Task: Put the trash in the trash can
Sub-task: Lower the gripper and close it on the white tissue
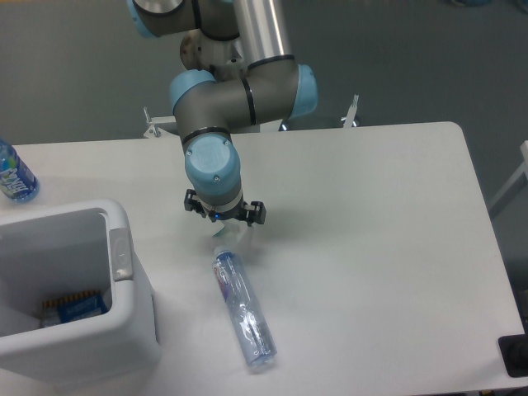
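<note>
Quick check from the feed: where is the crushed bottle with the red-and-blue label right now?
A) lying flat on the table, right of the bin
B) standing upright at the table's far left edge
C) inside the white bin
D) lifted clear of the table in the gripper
A: the crushed bottle lies on its side on the table, right of the white bin, its near end just below the gripper.

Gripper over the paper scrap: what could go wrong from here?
1. The gripper is still open over the paper scrap; if the hold is thin, it could drop short of the trash can.
2. It hangs low beside the crushed bottle; a low sweep might knock the bottle.
</note>
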### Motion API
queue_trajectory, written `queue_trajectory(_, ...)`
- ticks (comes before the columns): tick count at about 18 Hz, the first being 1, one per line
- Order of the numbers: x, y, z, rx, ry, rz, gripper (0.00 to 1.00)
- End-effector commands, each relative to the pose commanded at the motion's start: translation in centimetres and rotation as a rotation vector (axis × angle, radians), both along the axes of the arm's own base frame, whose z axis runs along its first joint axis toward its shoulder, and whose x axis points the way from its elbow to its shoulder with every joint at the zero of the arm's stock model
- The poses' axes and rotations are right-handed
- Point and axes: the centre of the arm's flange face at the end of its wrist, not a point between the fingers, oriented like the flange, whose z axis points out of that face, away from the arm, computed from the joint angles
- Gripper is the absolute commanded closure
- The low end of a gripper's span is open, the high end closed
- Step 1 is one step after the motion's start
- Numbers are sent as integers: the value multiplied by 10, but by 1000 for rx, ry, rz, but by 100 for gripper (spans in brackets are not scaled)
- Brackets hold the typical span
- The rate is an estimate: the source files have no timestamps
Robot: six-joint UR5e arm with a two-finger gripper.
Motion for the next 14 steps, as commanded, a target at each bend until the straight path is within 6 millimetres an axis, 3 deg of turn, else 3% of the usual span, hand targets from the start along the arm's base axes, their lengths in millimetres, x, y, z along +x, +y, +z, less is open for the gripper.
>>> queue_trajectory(2,-1,-1,-1,-12,12,-5,10)
queue_trajectory(5,-3,-1,-1,-23,26,-8,38)
queue_trajectory(9,-7,0,5,-27,40,-17,97)
queue_trajectory(14,-16,-4,11,-23,35,-44,100)
